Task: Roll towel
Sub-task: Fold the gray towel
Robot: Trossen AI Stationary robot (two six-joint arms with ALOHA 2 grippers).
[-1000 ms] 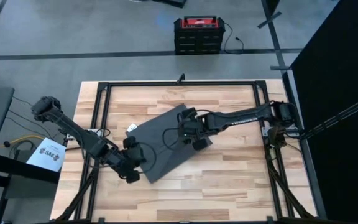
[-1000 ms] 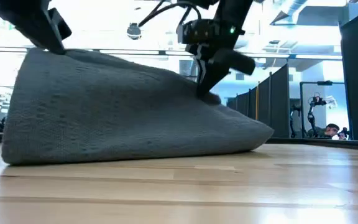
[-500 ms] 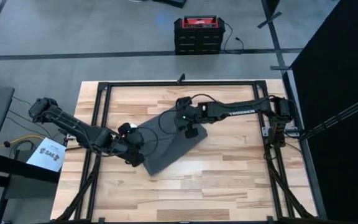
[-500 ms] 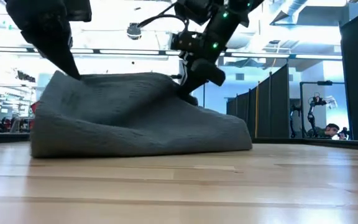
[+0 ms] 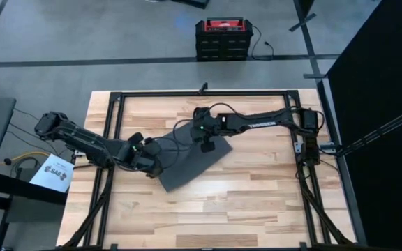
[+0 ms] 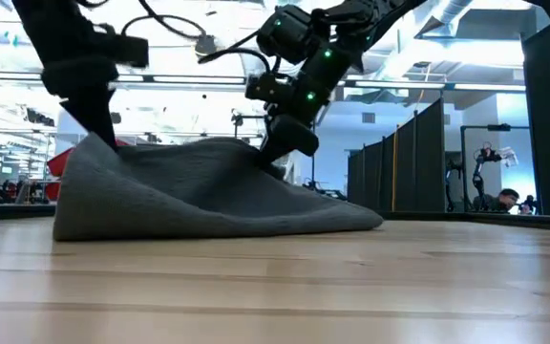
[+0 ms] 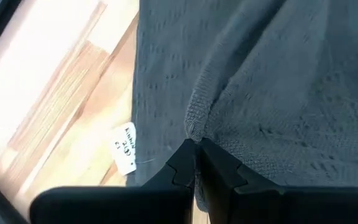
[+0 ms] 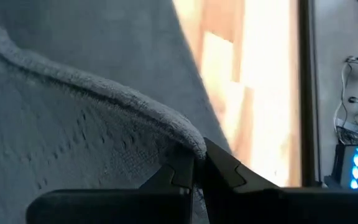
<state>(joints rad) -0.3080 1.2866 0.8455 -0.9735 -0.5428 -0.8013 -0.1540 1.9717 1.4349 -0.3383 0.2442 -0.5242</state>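
High view: dark grey towel (image 5: 187, 162) folded over itself on the wooden tabletop (image 5: 257, 202), both tools pinching its edges.

Towel lies slanted near the tabletop's middle, soft and knitted-looking, its upper layer lifted into a low ridge in the low view, the far end tapering flat onto the wood. A small white tag (image 7: 125, 149) sticks out from one edge beside bare wood. Left tool (image 5: 149, 155) has its fingers closed on a bunched fold at the towel's left edge; right tool (image 5: 205, 143) is clamped on a raised hem at the towel's upper side.
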